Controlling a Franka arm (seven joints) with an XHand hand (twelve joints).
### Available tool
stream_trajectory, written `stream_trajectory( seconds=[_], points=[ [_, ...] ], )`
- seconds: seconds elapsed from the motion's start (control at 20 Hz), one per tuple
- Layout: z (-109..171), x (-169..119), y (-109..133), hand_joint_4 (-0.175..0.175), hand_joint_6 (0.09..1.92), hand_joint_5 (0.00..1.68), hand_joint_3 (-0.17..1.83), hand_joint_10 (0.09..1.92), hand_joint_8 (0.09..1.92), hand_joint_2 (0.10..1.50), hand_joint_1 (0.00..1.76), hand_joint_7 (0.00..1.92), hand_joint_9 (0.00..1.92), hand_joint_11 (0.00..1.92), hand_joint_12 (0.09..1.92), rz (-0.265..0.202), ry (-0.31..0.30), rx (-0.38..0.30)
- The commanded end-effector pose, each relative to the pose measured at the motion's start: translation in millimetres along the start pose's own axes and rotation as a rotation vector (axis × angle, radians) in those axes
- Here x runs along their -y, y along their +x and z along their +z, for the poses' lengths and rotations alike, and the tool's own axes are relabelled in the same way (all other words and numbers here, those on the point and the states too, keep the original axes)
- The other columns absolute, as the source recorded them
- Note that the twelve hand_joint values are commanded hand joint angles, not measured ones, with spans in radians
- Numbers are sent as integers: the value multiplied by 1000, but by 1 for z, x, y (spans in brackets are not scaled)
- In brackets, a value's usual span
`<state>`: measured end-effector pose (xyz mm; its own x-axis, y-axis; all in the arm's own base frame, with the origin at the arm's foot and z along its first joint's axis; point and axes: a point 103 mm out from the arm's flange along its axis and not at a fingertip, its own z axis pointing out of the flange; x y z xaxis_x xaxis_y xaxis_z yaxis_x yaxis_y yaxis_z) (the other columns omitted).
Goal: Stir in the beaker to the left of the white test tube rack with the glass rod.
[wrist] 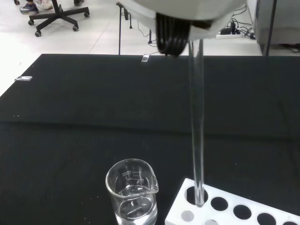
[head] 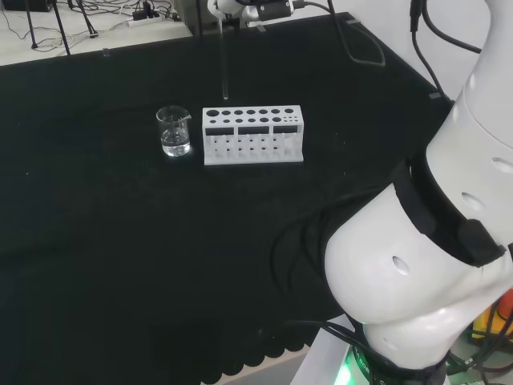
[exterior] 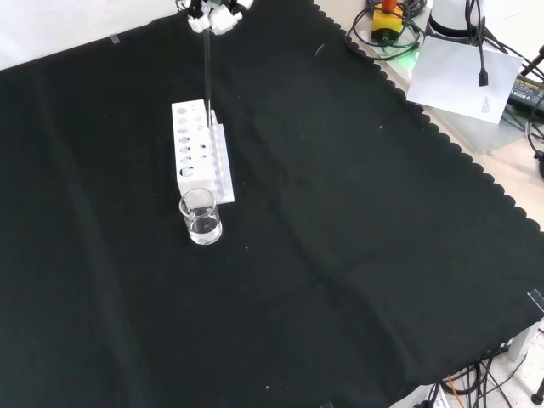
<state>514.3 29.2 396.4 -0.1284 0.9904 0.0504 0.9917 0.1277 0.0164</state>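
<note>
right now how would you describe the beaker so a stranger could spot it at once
Find the white test tube rack near the middle of the black cloth. In the head view the beaker stands just off its left end. It is the small clear glass vessel with a pouring lip, holding a little clear liquid.

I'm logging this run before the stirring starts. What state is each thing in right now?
Beaker: upright on the cloth, some clear liquid inside, no rod in it.
Glass rod: held upright by the hand, lower end free in the air.
White test tube rack: standing beside the beaker.
</note>
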Motion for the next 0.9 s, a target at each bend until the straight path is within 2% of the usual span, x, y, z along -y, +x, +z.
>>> stream_trajectory(
  seconds=[0.05,0.3,0.6,0.9],
  points=[
    [-1,-2,4,-175,634,1116,596,866,1073,748,1312,1194,1624,1642,750,-14,0,-6],
    [-8,-7,13,-175,630,1117,593,865,1072,749,1312,1195,1625,1643,751,-30,-13,-19],
    [-12,-27,36,-175,625,1119,590,865,1071,750,1312,1195,1625,1643,752,-88,-11,-11],
    [2,-54,62,-175,623,1120,587,865,1067,751,1312,1196,1626,1644,753,-162,12,-24]
  ],
)
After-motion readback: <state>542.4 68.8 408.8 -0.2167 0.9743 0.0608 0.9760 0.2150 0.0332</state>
